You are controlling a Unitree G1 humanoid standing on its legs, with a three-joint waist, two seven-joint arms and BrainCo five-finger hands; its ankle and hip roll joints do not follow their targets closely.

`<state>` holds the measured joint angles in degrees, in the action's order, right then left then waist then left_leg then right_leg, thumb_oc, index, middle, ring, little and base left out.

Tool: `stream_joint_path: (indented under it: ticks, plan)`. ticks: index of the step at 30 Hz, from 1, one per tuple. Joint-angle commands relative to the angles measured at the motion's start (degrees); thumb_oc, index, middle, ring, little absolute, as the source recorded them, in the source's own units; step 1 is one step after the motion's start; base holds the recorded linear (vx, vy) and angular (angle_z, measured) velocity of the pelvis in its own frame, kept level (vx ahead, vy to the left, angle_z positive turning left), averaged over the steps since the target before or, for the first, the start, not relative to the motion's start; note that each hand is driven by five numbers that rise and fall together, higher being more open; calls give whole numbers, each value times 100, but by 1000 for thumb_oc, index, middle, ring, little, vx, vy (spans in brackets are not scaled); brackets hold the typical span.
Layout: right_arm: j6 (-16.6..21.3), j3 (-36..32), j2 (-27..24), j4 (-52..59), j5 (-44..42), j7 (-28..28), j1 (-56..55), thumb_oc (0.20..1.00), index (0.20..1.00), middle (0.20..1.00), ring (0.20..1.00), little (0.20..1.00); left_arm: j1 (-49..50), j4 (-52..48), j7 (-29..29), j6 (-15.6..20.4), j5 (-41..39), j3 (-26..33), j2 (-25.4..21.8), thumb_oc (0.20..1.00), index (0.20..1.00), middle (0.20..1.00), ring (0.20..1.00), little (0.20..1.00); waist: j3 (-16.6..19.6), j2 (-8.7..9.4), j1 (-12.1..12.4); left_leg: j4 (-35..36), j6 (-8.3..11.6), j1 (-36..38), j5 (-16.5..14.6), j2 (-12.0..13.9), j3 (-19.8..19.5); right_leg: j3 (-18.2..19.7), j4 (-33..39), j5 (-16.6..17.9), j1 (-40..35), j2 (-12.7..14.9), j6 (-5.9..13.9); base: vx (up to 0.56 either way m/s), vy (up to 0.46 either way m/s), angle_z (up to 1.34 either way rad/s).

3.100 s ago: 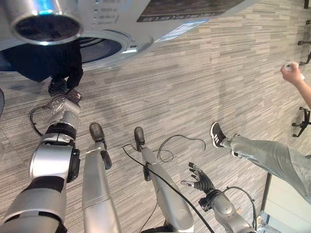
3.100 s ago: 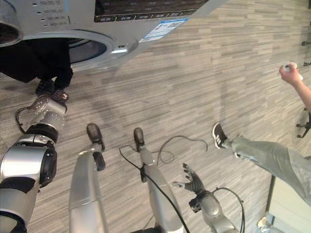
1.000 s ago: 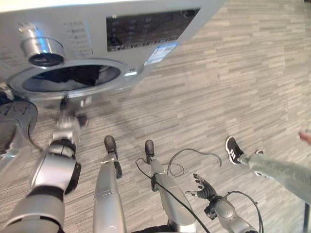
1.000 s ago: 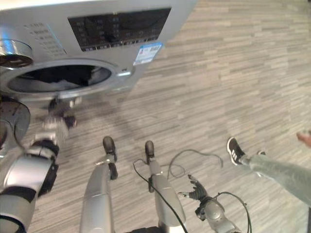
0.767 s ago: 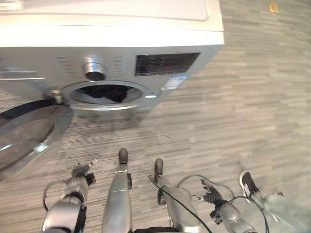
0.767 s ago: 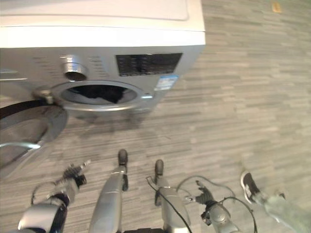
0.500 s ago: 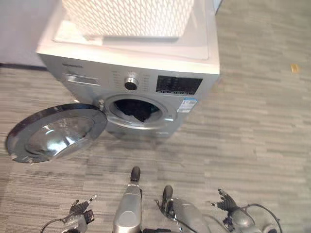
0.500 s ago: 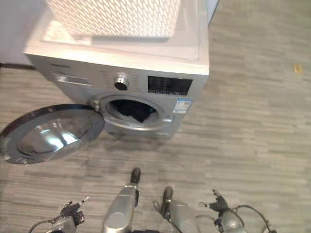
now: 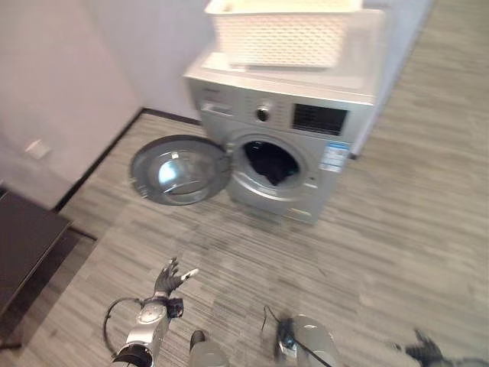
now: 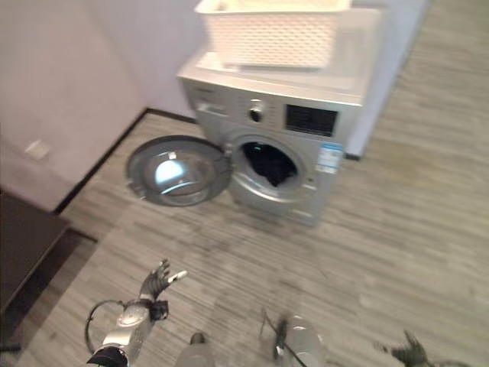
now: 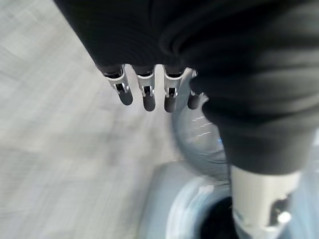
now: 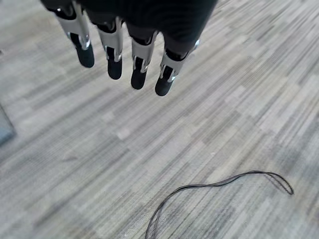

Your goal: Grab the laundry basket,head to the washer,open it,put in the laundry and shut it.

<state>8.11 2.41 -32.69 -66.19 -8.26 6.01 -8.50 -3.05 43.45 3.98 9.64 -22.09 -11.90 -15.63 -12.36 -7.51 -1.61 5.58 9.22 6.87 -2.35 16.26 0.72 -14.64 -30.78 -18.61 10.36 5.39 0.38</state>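
The white laundry basket (image 9: 284, 32) stood on top of the washer (image 9: 294, 134), toward its back edge, well apart from both hands; its long axis ran along the washer's width and its open side faced up; what lay inside it could not be told. The washer's round door (image 9: 178, 170) hung swung out to the left of the drum opening (image 9: 271, 163), and dark laundry (image 10: 269, 170) lay in the opening, partly draped over its lower lip. The left hand (image 9: 170, 278) hovered high over the wood-patterned floor (image 9: 397, 229) in front of the door, fingers spread and holding nothing; the right hand (image 12: 124, 47) hung over bare floor, fingers straight and empty.
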Motion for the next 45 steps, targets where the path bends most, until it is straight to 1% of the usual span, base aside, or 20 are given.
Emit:
stream_joint_path:
  ticks: [1, 6, 7, 8, 9, 13, 14, 16, 18, 25, 27, 31, 32, 34, 36, 38, 40, 42, 43, 45]
  plan:
    - [11, 412, 420, 242, 172, -105, 39, 1000, 1000, 1000, 1000, 1000, 287, 26, -170, 84, 175, 383, -479, 1000, 1000, 1000, 1000, 1000, -2, 385, 183, -58, -199, -929, 1141, -603, -43, -393, 2606, 1858, -942, 444, 612, 11, 300, 12]
    - [-15, 690, 589, 507, 265, -192, 73, 1000, 1000, 1000, 1000, 1000, 382, 72, -108, 55, 298, 497, -457, 1000, 1000, 1000, 1000, 1000, 34, 486, 257, -58, -274, -913, 984, -753, 8, -292, 2880, 2082, -1009, 560, 741, 7, 107, -38]
    - [-5, 789, 646, 634, 289, -211, 87, 1000, 1000, 1000, 1000, 1000, 400, 109, -52, 34, 424, 517, -435, 1000, 1000, 1000, 1000, 1000, 52, 513, 295, -58, -297, -905, 946, -782, 12, -264, 2933, 2100, -1023, 581, 768, 27, 86, -58]
    - [38, 901, 731, 877, 128, -387, 84, 1000, 1000, 1000, 1000, 1000, 529, -103, -25, -18, 840, 457, -516, 1000, 1000, 1000, 1000, 1000, 49, 594, 332, -58, -343, -851, 881, -789, 47, -148, 2920, 2113, -1006, 570, 773, 25, 61, -61]
    - [67, 926, 728, 1057, 1, -490, 89, 1000, 1000, 1000, 1000, 1000, 599, -222, -99, -32, 869, 452, -560, 1000, 1000, 1000, 1000, 1000, 30, 639, 348, -58, -361, -840, 859, -786, 85, -57, 2912, 2123, -977, 556, 780, 19, 22, -59]
    - [67, 1117, 718, 1310, -185, -654, 150, 1000, 1000, 1000, 1000, 1000, 629, 18, -249, -32, 224, 543, -410, 1000, 1000, 1000, 1000, 1000, 2, 801, 440, -180, -379, -753, 813, -745, 176, 60, 3082, 2191, -1049, 512, 750, 35, -40, -55]
    - [-8, 949, 629, 420, -222, -309, 430, 1000, 1000, 1000, 1000, 1000, 113, 2503, 785, -30, 1646, 700, -46, 1000, 1000, 1000, 1000, 1000, 162, 987, 555, -731, -302, -1338, 1031, -815, 1009, -490, 3342, 1792, -1687, 288, 528, 16, -26, -20]
    - [-16, 955, 613, 266, -163, -335, 421, 1000, 1000, 1000, 1000, 1000, 96, 2491, 761, -29, 1677, 644, -30, 1000, 1000, 1000, 1000, 1000, 225, 949, 520, -628, -295, -1303, 1094, -792, 991, -518, 3375, 1791, -1706, 253, 519, -3, -17, 1]
    - [-54, 931, 696, 16, -167, -360, 425, 1000, 1000, 1000, 1000, 1000, -6, 2458, 709, -46, 1787, 447, 41, 1000, 1000, 1000, 1000, 1000, 272, 869, 462, -575, -234, -1256, 1279, -702, 988, -589, 3370, 1783, -1734, 203, 478, -8, -45, 7]
    - [-138, 1057, 990, -280, 36, -411, 304, 1000, 1000, 1000, 1000, 1000, -19, 2706, 628, -83, 1760, 537, 110, 1000, 1000, 1000, 1000, 1000, 404, 872, 412, -502, -158, -970, 1412, -605, 1056, -541, 3537, 1817, -1963, 98, 456, 53, -41, 0]
    - [-139, 1209, 1038, -247, 197, -380, 339, 1000, 1000, 1000, 1000, 1000, -48, 2734, 606, -96, 1769, 485, 145, 1000, 1000, 1000, 1000, 1000, 368, 934, 399, -868, -148, -1130, 1340, -557, 1096, -583, 3517, 1779, -1958, 83, 420, 26, -37, -5]
    - [-148, 1253, 1047, -189, 244, -383, 344, 1000, 1000, 1000, 1000, 1000, -56, 2737, 595, -101, 1765, 467, 160, 1000, 1000, 1000, 1000, 1000, 290, 1009, 396, -1221, -177, -1246, 1141, -558, 1198, -641, 3452, 1729, -1997, 132, 407, 19, 13, 12]
    - [-165, 1243, 1048, -165, 271, -382, 360, 1000, 1000, 1000, 1000, 1000, -51, 2792, 562, -108, 1776, 485, 171, 1000, 1000, 1000, 1000, 1000, 277, 1077, 393, -1404, -240, -1288, 904, -590, 1343, -679, 3422, 1722, -2025, 215, 431, 50, 89, 15]
    - [-201, 1204, 1053, -184, 301, -360, 410, 1000, 1000, 1000, 1000, 1000, -16, 2808, 542, -109, 1781, 491, 169, 1000, 1000, 1000, 1000, 1000, 308, 1126, 422, -1558, -320, -1313, 661, -677, 1415, -696, 3368, 1706, -2034, 319, 474, 83, 146, -1]
    - [-217, 1197, 1081, -199, 335, -366, 450, 1000, 1000, 1000, 1000, 1000, 25, 2847, 521, -121, 1820, 509, 142, 1000, 1000, 1000, 1000, 1000, 365, 1159, 477, -1524, -423, -1265, 445, -789, 1347, -657, 3258, 1666, -2025, 407, 520, 111, 192, -16]
    - [-228, 1191, 1117, -166, 365, -393, 499, 1000, 1000, 1000, 1000, 1000, 102, 2945, 449, -145, 1884, 554, 95, 1000, 1000, 1000, 1000, 1000, 405, 1191, 555, -1492, -597, -1149, 188, -956, 1231, -573, 2883, 1585, -1957, 565, 586, 105, 215, -22]
    - [-229, 1198, 1138, -144, 368, -394, 512, 1000, 1000, 1000, 1000, 1000, 119, 2941, 450, -144, 1916, 556, 73, 1000, 1000, 1000, 1000, 1000, 399, 1200, 568, -1448, -657, -1084, 131, -1012, 1214, -539, 2708, 1606, -1889, 621, 610, 53, 153, 30]
    - [-219, 1220, 1192, 16, 371, -416, 573, 1000, 1000, 1000, 1000, 1000, 171, 3020, 377, -162, 2104, 539, -14, 1000, 1000, 1000, 1000, 1000, 377, 1236, 594, -1276, -843, -871, 2, -1201, 1231, -400, 2232, 1819, -1645, 844, 770, 82, 300, 16]
    - [-217, 1246, 1228, 181, 369, -438, 577, 1000, 1000, 1000, 1000, 1000, 202, 3049, 377, -171, 2177, 555, -80, 1000, 1000, 1000, 1000, 1000, 364, 1242, 577, -1136, -994, -726, -76, -1365, 1223, -251, 1780, 2123, -1435, 1026, 892, 115, 397, -31]
    - [-208, 1300, 1242, 431, 395, -481, 544, 1000, 1000, 1000, 1000, 1000, 241, 3032, 379, -185, 2218, 576, -146, 1000, 1000, 1000, 1000, 1000, 351, 1217, 542, -1008, -1164, -620, -119, -1536, 1152, -159, 1178, 2549, -1195, 1217, 927, 131, 411, -30]
